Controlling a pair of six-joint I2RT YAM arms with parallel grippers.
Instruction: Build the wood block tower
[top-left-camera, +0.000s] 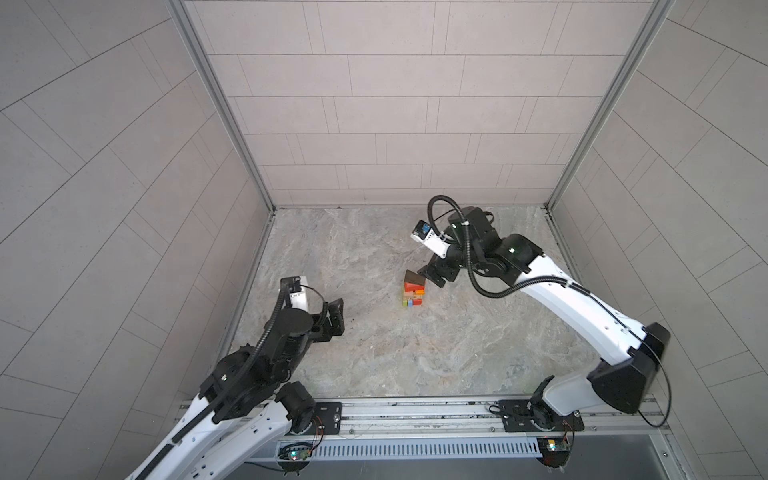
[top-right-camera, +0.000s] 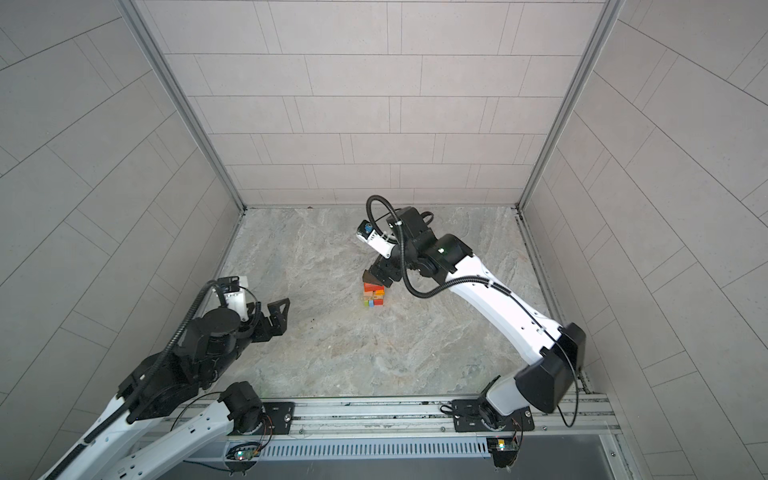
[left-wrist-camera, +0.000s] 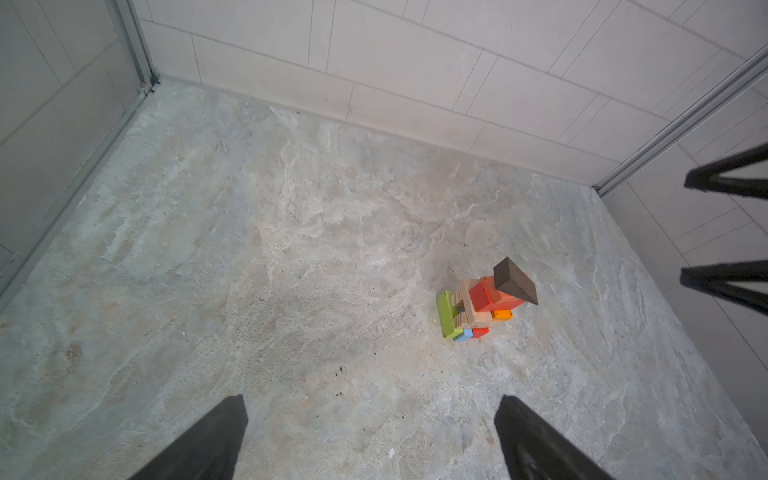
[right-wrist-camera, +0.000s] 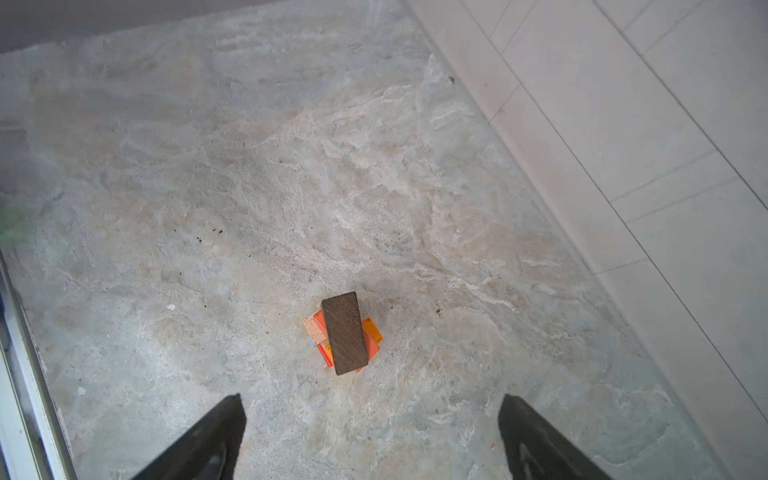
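Tower (top-left-camera: 413, 293) stands near the centre of the counter (top-left-camera: 374, 361), well apart from every wall. The layers cross, so each one bridges the gaps in the layer below. Green plank (left-wrist-camera: 448, 316), blue plank (left-wrist-camera: 468, 333) and red plank (left-wrist-camera: 481, 332) are lowest, with tan planks (left-wrist-camera: 471, 303) over them. Next comes an orange plank (left-wrist-camera: 502, 314) with red-orange above it, and the dark brown plank (left-wrist-camera: 515, 280) is topmost.

From the right wrist, the dark brown plank (right-wrist-camera: 345, 332) lies across the orange layer at a skew, not square to it. One end overhangs the stack (cannot tell whether it sits flat or slightly canted).

On the right arm (top-left-camera: 561, 299) the right jaws stand wide and hold nothing, raised near the tower top on its right. In the right wrist view the plank lies ahead of both tips and touches neither. Judgement: the wide stance gives clearance, so a withdrawal need not brush the cap.

On the left arm (top-left-camera: 286, 328) the left jaws are also wide and empty. They sit near the left edge of the counter, well apart from the tower, presumably to stay out of the working arm's way.

No plank shows off the stack in any view, so the build looks complete or nearly so. Risk: the skewed, overhanging cap is the piece most likely to slide if nudged, so any retreat should go up first, then away.
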